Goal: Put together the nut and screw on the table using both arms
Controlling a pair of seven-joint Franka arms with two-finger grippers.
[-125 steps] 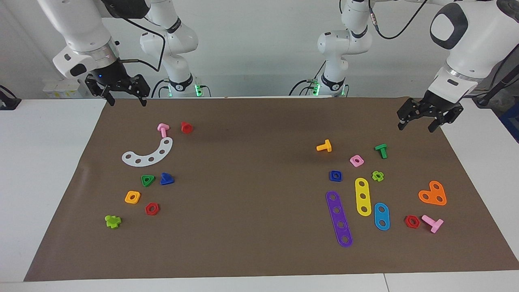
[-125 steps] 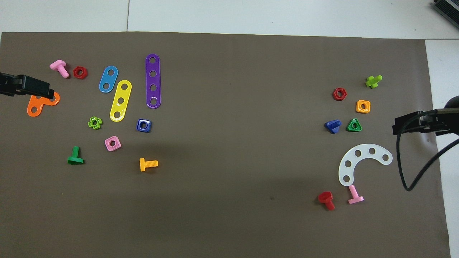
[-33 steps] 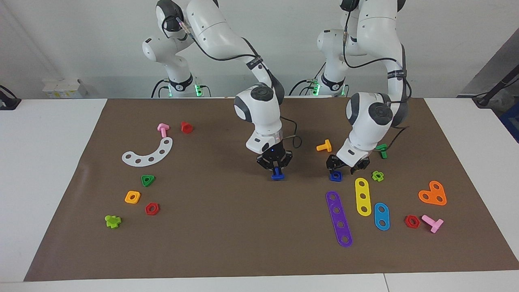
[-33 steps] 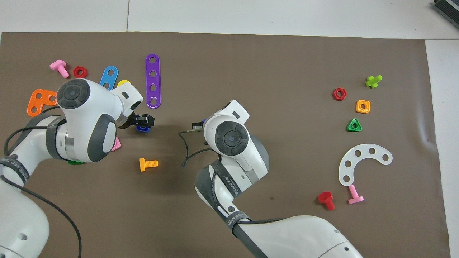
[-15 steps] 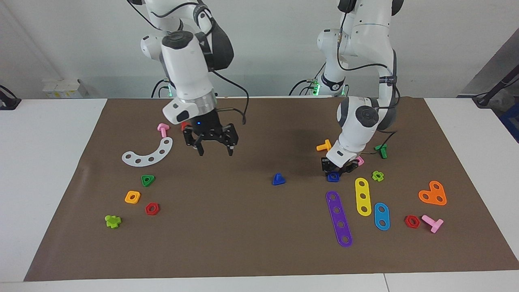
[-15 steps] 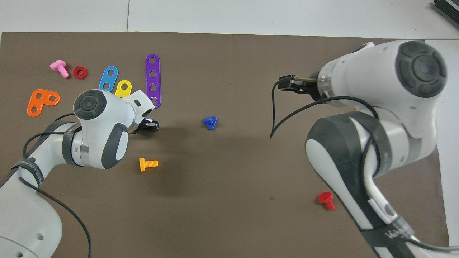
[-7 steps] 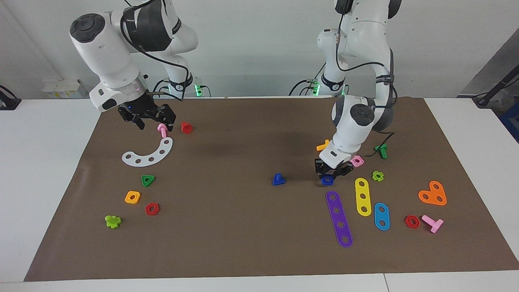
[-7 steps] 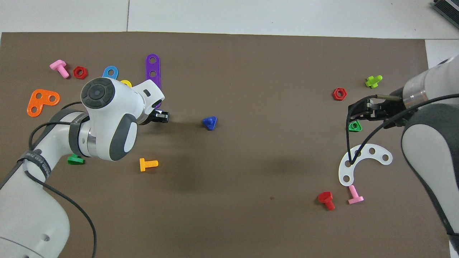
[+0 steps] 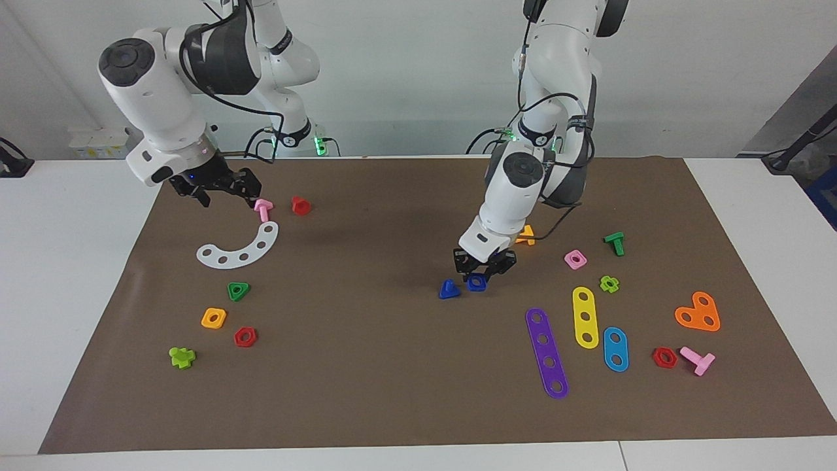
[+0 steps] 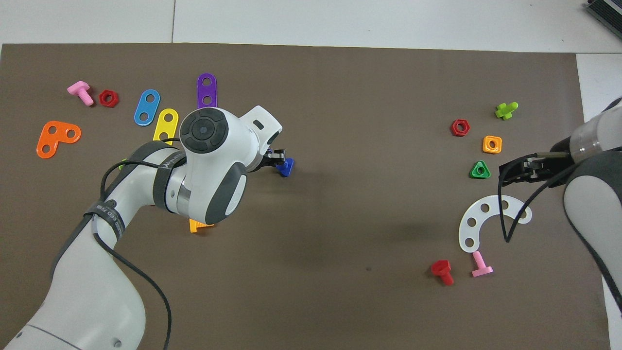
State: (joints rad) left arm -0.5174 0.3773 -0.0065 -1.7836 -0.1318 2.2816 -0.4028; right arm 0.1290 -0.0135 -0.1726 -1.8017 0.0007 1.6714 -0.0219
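Fingers of the left gripper (image 9: 484,266) are closed on the nut (image 9: 477,282), which it holds low over the middle of the brown mat (image 9: 392,392), just beside the screw (image 9: 448,289). The screw lies on the mat with its triangular head down, on the side of the nut toward the right arm's end of the table (image 9: 78,275). From overhead the left arm's wrist hides most of the gripper, and only a dark fingertip and a blue piece (image 10: 284,166) show past it.

The right gripper (image 9: 222,193) hangs about midway along the mat's edge at the right arm's end, near the green triangular piece and above the white curved strip (image 9: 239,248). Its fingers stand apart and hold nothing.

Half a second ago the left gripper was at the end of the purple strip (image 9: 546,353) with the nut in its grip; it has since carried the nut toward the mat's middle, up to the screw, which has not moved. The right gripper has shifted slightly toward the table's end edge.

The mat covers most of the white tabletop, with coloured toy parts scattered near both ends. A plain pale wall stands at the robots' side, with cables and green lights at the arm bases.
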